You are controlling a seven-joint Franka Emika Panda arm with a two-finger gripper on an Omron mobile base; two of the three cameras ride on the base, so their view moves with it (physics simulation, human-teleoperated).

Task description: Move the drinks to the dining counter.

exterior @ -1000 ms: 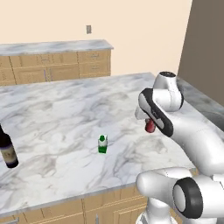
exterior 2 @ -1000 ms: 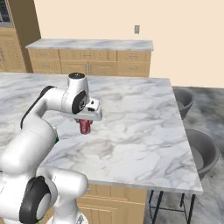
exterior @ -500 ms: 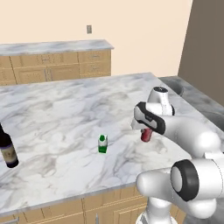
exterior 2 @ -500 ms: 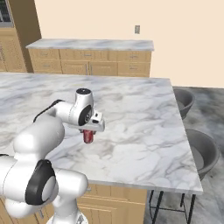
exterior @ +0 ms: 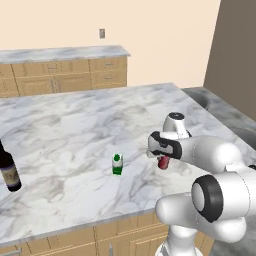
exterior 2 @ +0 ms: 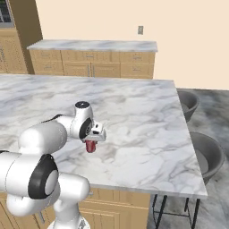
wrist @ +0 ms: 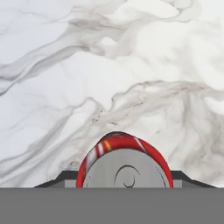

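Note:
My gripper (exterior: 163,158) is shut on the red soda can (exterior: 163,163), which hangs upright at or just above the white marble dining counter (exterior: 75,135), near its front right part. In the right base view the gripper (exterior 2: 91,142) points down over the can (exterior 2: 91,146). From the hand view I look onto the can's silver top (wrist: 124,168) between the two fingertips (wrist: 65,177). A small green-and-white carton (exterior: 117,164) stands left of the can. The dark wine bottle (exterior: 9,172) stands at the counter's far left edge.
A wall-backed marble worktop over wood drawers (exterior: 65,52) runs along the back. Two grey stools (exterior 2: 205,154) sit by the counter's right side. The counter's front edge (exterior 2: 147,185) lies close in front of the can.
The arm has come down and toward the counter's front with the can in its gripper. The can now sits low at the marble. Carton and wine bottle stayed put.

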